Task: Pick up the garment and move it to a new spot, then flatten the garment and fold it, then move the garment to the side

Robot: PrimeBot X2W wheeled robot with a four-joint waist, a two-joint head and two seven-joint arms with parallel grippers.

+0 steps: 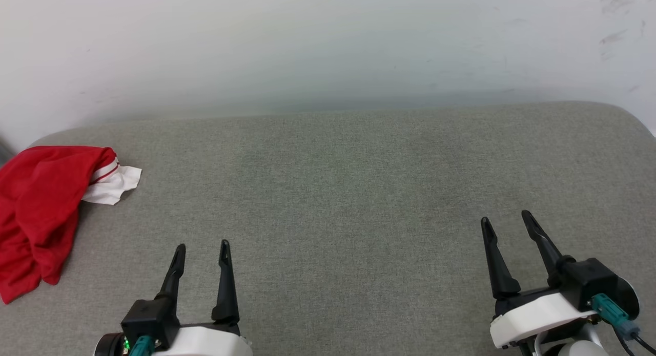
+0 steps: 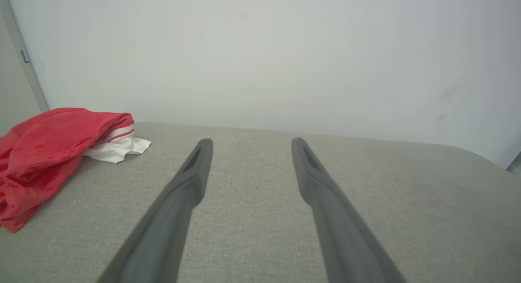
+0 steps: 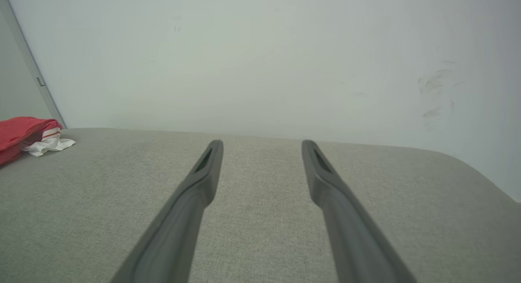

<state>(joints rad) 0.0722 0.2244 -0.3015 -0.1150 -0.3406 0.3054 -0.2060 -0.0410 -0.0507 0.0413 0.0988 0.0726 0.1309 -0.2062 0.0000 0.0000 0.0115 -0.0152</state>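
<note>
The red garment (image 1: 36, 202) lies bunched up at the left of the gray tabletop (image 1: 328, 192). The left pincer (image 1: 202, 244) and right pincer (image 1: 505, 216) are wide open, holding nothing.

Bright, soft, even light leaves a faint shadow along the white wall's (image 1: 328, 48) foot. Wrist views bow at their edges; the fingers (image 2: 163, 234) blur close up.
</note>
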